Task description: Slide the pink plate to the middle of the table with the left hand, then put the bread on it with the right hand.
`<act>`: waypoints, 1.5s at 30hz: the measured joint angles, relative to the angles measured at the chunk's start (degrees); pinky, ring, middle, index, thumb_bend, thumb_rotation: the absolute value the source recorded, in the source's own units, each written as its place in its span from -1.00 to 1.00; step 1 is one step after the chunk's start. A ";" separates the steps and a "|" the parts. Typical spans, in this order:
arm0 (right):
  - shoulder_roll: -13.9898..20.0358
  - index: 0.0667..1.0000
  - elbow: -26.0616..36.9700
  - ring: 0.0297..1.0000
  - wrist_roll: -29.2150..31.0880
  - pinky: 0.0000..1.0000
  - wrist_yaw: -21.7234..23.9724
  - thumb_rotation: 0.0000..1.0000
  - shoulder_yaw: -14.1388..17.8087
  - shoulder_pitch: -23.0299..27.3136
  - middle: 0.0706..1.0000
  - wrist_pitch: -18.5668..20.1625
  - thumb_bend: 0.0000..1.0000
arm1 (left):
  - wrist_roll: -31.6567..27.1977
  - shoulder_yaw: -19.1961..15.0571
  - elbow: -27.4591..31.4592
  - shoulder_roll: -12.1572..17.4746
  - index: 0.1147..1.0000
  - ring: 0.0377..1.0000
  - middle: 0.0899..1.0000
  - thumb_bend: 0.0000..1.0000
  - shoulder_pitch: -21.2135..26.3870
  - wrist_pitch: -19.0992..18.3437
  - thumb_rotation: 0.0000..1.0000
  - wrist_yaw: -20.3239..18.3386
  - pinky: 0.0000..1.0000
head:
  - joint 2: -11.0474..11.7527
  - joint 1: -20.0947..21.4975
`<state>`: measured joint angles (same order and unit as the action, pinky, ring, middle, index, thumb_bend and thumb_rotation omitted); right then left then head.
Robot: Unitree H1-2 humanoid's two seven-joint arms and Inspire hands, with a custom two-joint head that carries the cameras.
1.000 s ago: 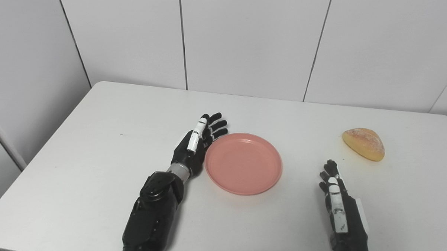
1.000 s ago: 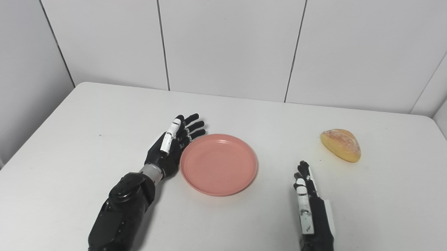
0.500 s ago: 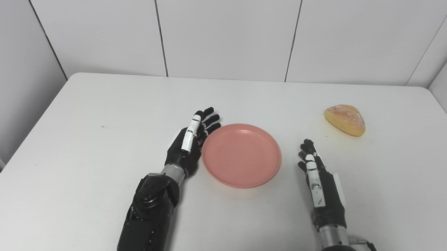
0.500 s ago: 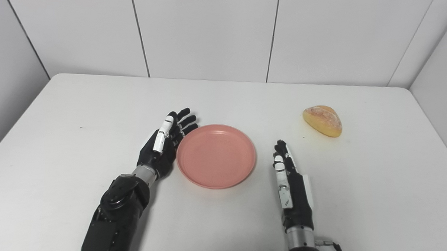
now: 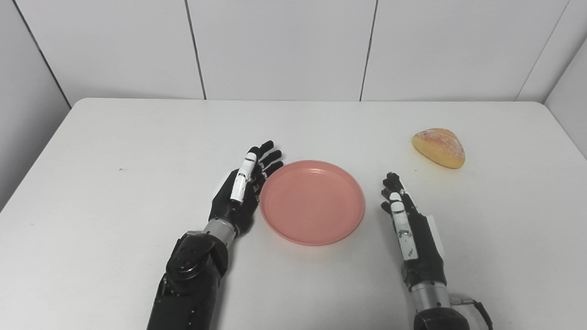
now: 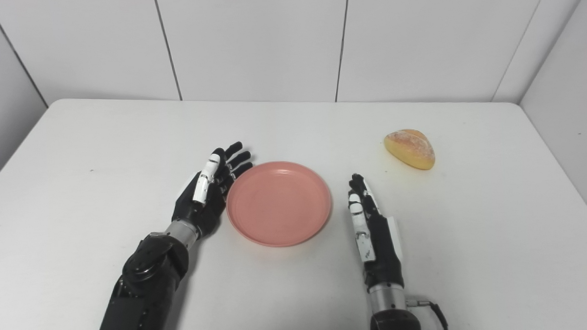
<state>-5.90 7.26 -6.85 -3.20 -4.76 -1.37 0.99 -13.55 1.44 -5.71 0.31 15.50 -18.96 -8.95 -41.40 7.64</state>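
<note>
The pink plate (image 5: 312, 201) lies flat near the middle of the white table (image 5: 127, 156). My left hand (image 5: 242, 191) is open, on edge with fingers straight, its palm side against the plate's left rim. My right hand (image 5: 407, 224) is open and empty, fingers straight, standing on the table just right of the plate and apart from it. The bread (image 5: 439, 147), a golden bun, lies at the far right, beyond the right hand; it also shows in the right eye view (image 6: 411, 148).
White panelled walls (image 5: 279, 38) stand close behind the table and along its right side. The table's near edge runs along the bottom of the picture.
The camera has swung right and down, shifting the whole picture. My right hand has not come forward toward the bread. The left hand stays against the plate's rim.
</note>
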 measured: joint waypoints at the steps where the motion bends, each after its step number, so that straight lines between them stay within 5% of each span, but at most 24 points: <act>1: 0.04 0.80 0.26 0.81 -0.30 0.75 -0.27 1.00 0.30 0.48 0.81 -0.03 -0.49 | 0.00 -0.01 -0.10 0.04 0.77 0.81 0.80 -0.33 0.04 0.01 1.00 -0.09 0.83 | 0.35 0.36; 17: 8.65 0.73 2.26 0.72 -13.58 0.57 -4.78 1.00 4.06 10.73 0.73 -4.50 -0.05 | 0.00 -0.01 -1.69 0.29 0.76 0.80 0.79 -0.32 0.51 1.78 1.00 -0.99 0.83 | 3.17 3.70; 26: 16.01 0.68 5.14 0.67 -25.81 0.53 0.82 0.93 3.17 18.51 0.71 4.79 0.34 | -0.01 0.03 -1.64 0.89 0.76 0.79 0.78 -0.34 0.43 1.83 1.00 -1.55 0.82 | 3.96 6.69; 34: 20.08 0.73 2.61 0.68 -31.14 0.46 5.29 0.37 2.97 24.64 0.75 13.33 0.67 | -0.31 -0.41 -1.61 1.31 0.77 0.80 0.79 -0.34 0.36 1.82 1.00 -2.80 0.84 | 4.40 8.88; 45: 24.54 0.88 -6.55 0.76 -38.26 0.47 12.77 0.14 -2.07 32.86 0.87 22.30 0.90 | -1.07 -0.90 -1.60 1.44 0.77 0.81 0.80 -0.33 0.29 1.82 1.00 -3.37 0.84 | 4.14 9.85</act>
<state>18.64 0.71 -45.11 9.56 -6.83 31.49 23.30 -14.61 0.54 -7.31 1.75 15.79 -17.14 -12.32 -37.27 17.49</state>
